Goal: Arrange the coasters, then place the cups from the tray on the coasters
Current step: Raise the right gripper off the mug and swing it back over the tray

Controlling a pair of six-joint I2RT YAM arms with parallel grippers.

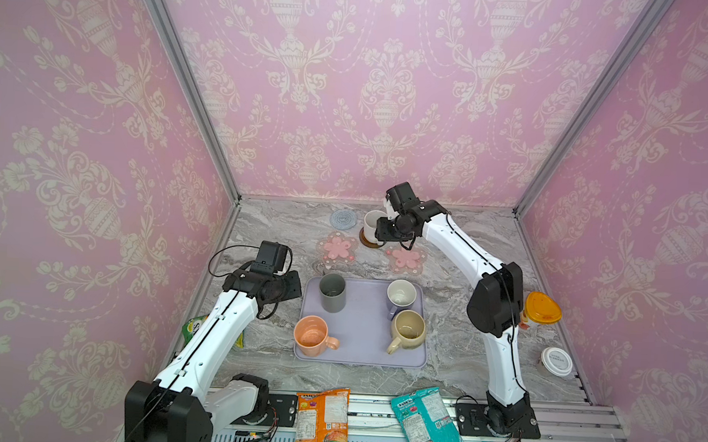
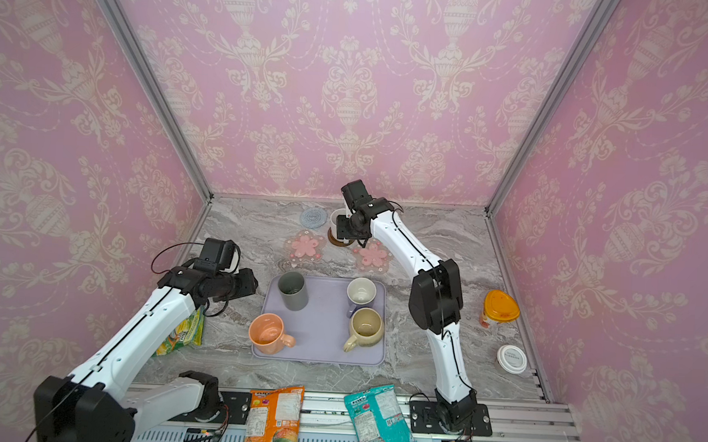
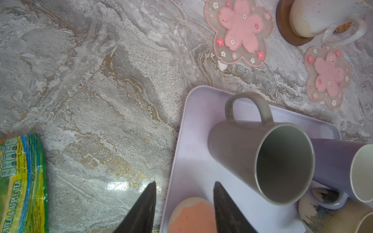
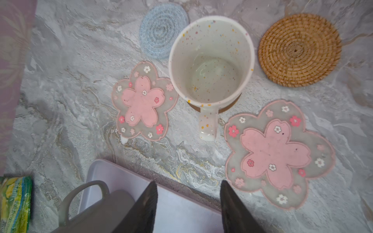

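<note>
Five coasters lie on the veined grey marble-look table (image 1: 453, 352): two clear-rimmed pink flower-shaped coasters (image 4: 141, 100) (image 4: 276, 153), one round grey-blue woven coaster (image 4: 159, 30), one round tan coiled rattan coaster (image 4: 298, 49) and one round dark brown wooden coaster (image 3: 282, 24). The glossy white speckled mug (image 4: 210, 60) stands on the wooden one.

Four mugs stand on the flat lavender rounded-corner tray (image 1: 362, 339): tall dark grey mug (image 1: 332, 291), lavender mug (image 1: 400, 299), peach-orange mug (image 1: 313, 336) and beige-yellow mug (image 1: 408, 331).

The right jaws hang parted and empty near the speckled mug. The left jaws, parted and empty, hover over the tray's edge.

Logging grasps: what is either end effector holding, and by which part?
Nothing. Left end effector and right end effector are open, empty; speckled cup stands free on brown coaster.
</note>
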